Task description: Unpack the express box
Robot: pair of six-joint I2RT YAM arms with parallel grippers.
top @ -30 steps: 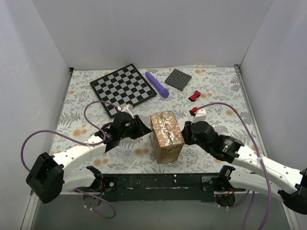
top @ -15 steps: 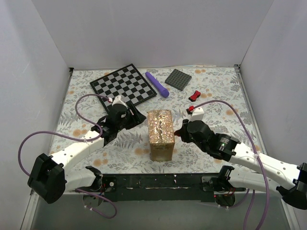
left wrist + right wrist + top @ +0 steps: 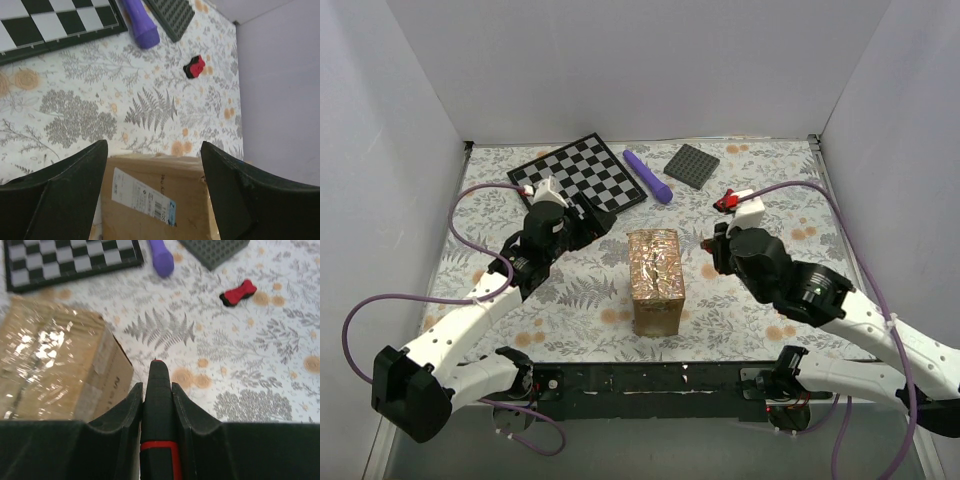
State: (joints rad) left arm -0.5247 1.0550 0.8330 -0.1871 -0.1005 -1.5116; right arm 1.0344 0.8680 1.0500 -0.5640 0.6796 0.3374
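Your right gripper [image 3: 157, 386] is clamped on a black, red-banded tool [image 3: 158, 420], at 2 o'clock of the express box [image 3: 656, 275]; your left gripper [image 3: 153, 147] gapes empty at its 10 o'clock; the box stands between them, tape seemingly uncut; all the unpacking remains

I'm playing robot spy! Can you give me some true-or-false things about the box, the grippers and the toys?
1. The box has shiny tape over its top. True.
2. The left gripper is squeezing the box. False: it is open and not touching the box.
3. The right gripper holds a black tool. True.
4. The purple stick lies on the chessboard. False: it lies beside the board.
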